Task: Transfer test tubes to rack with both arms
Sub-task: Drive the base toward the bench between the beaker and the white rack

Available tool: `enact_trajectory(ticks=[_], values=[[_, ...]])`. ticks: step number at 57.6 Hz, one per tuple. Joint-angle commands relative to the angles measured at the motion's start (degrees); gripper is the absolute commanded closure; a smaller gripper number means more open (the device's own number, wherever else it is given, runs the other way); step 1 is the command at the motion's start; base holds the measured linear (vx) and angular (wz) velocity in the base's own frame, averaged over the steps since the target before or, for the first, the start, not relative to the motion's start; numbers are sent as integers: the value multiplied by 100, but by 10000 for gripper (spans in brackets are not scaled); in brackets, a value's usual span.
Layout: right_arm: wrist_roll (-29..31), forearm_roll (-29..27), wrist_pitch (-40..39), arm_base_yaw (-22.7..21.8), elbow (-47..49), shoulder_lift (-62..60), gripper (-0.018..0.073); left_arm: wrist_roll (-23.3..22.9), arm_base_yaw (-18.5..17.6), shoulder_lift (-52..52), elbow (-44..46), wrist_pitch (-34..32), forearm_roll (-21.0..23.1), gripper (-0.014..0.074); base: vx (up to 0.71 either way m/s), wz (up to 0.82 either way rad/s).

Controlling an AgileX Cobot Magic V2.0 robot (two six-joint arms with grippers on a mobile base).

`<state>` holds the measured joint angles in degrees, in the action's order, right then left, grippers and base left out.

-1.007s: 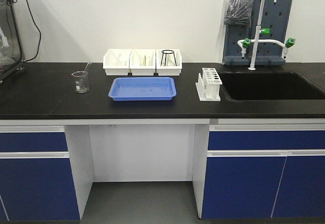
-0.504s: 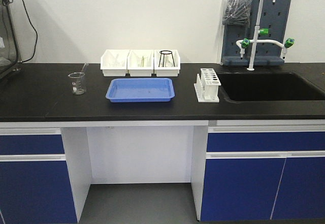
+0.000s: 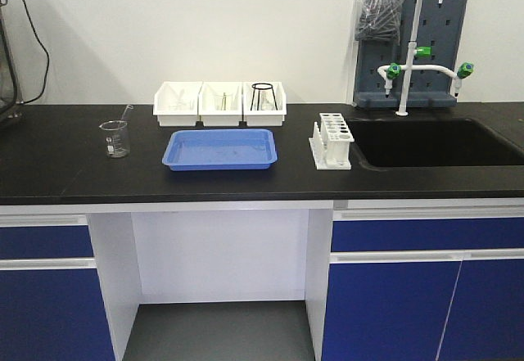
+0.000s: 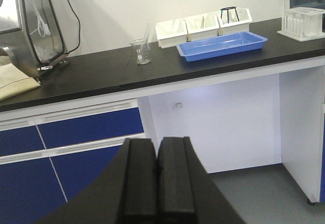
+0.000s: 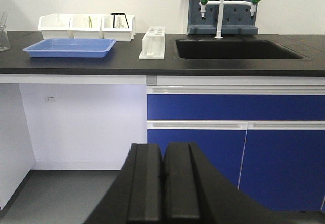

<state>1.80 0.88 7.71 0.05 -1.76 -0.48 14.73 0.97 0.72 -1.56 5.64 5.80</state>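
The small white plastic rack with round holes on top and upright pegs along its left side (image 3: 332, 142) stands on the black laboratory countertop (image 3: 65, 164), just beside the left edge of the black recessed sink (image 3: 434, 142) and well apart from both arms. To its left lies a shallow blue rectangular plastic tray (image 3: 219, 148), and behind the tray three white plastic bins (image 3: 219, 106) sit touching in a row against the wall. The thin clear glass test tubes (image 3: 223, 99) appear to lie in the middle bin, though they are too small to make out singly; the right bin holds a black wire stand (image 3: 262, 95). A clear glass beaker (image 3: 115, 138) stands alone further left. The black left gripper (image 4: 156, 145) hangs below counter height facing the blue cabinet fronts, its two fingers pressed flat together. The black right gripper (image 5: 163, 148) is likewise closed, fingers touching, low in front of the cabinets
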Motion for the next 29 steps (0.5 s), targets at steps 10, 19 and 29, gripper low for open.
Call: enact_trajectory(ticks=[10, 19, 29], values=[[27, 55, -470, -8, -78, -74, 568, -32, 25, 68, 148, -438, 36, 601, 5, 5], [27, 55, -470, -8, -78, -74, 568, -32, 25, 68, 148, -438, 36, 601, 4, 11], [27, 55, -463, -8, -78, -74, 568, -32, 25, 68, 148, -438, 36, 601, 5, 11]])
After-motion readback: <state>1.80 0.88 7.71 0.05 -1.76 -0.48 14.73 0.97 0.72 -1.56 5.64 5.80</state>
